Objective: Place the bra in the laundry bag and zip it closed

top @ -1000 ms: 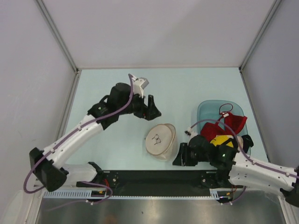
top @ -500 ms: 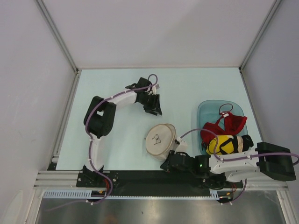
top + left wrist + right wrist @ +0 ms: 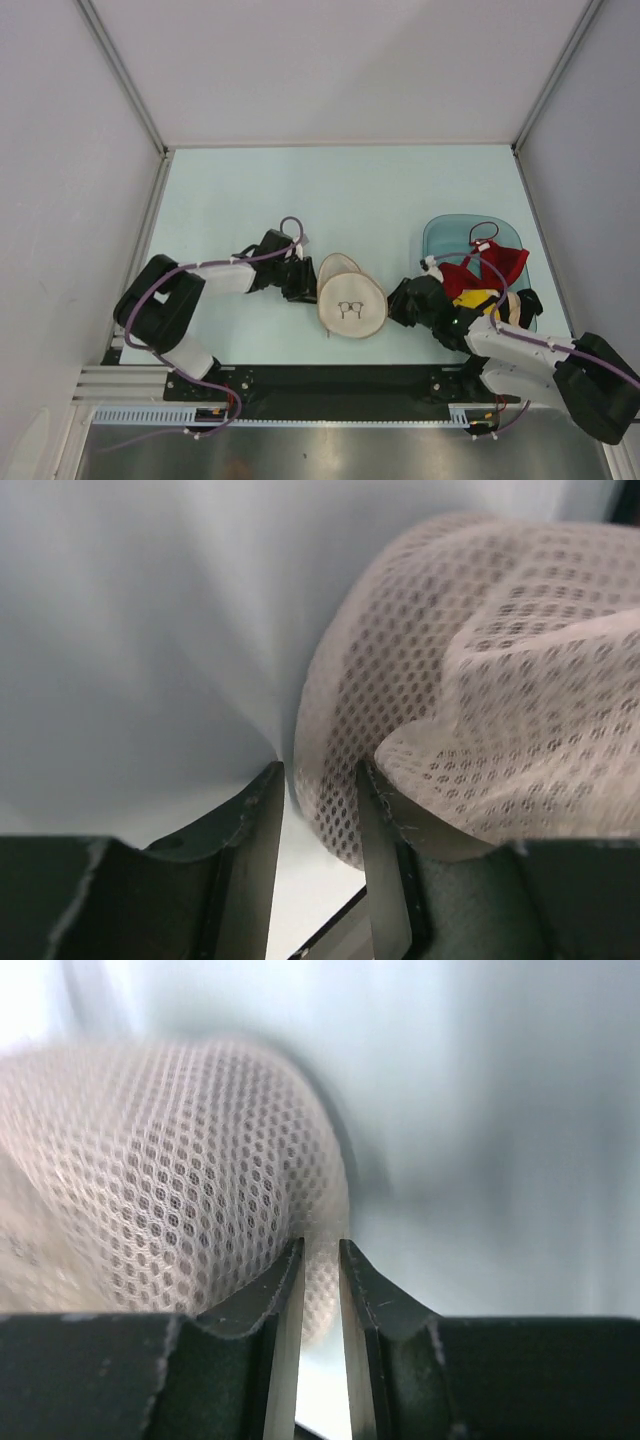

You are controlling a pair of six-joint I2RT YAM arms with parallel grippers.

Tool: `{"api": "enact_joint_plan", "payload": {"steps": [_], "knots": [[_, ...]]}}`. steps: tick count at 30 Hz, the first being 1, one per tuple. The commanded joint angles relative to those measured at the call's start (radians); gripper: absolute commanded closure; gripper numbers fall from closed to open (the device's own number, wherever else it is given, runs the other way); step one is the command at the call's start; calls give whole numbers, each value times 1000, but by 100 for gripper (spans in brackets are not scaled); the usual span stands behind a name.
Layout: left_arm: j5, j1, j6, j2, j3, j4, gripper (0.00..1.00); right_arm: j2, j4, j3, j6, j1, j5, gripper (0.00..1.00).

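Mesh laundry bag [image 3: 352, 305] lies mid-table, logo up; left gripper [image 3: 298, 283] straddles its left rim, cannot tell if clamped; right gripper [image 3: 399, 300] fingers nearly together, seemingly pinching the right rim, probably bracing it for zipping; bra visible in the basket.

Soft even light, faint shadows; wrist views' backgrounds and laundry bag [image 3: 150, 1180] edges blurred.

A teal basket [image 3: 440, 232] holds a red bra [image 3: 497, 262]; also a yellow-and-black garment [image 3: 470, 297].
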Motion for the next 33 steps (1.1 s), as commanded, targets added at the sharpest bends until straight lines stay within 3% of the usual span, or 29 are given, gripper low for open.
{"api": "enact_joint_plan", "payload": {"steps": [1, 3, 7, 13, 17, 20, 21, 26, 29, 33], "knots": [[-20, -38, -113, -100, -119, 140, 58, 100, 7, 149, -236, -164, -226, 75], [-97, -23, -125, -144, -128, 87, 57, 164, -16, 238, -300, -240, -308, 75], [-224, 26, -171, -272, -150, -42, 47, 263, -238, 375, -398, -308, -315, 70], [-394, 39, -207, -588, -225, -196, 45, 241, -456, 430, -483, -389, -226, 48], [-356, 33, -228, -820, -334, -173, 47, 133, -562, 445, -495, -388, -191, 31], [-240, -22, -193, -909, -394, -65, 34, 25, -653, 455, -506, -386, -171, 24], [-220, -50, -175, -914, -401, -41, 28, -30, -674, 464, -516, -385, -174, 22], [-256, -284, -196, -884, -418, 142, 21, -169, -741, 450, -495, -350, -296, 16], [-281, -316, -236, -819, -426, 221, 16, -216, -719, 423, -442, -270, -365, 14], [-276, -316, -228, -701, -395, 266, 18, -246, -625, 361, -330, -117, -356, 15]]}}
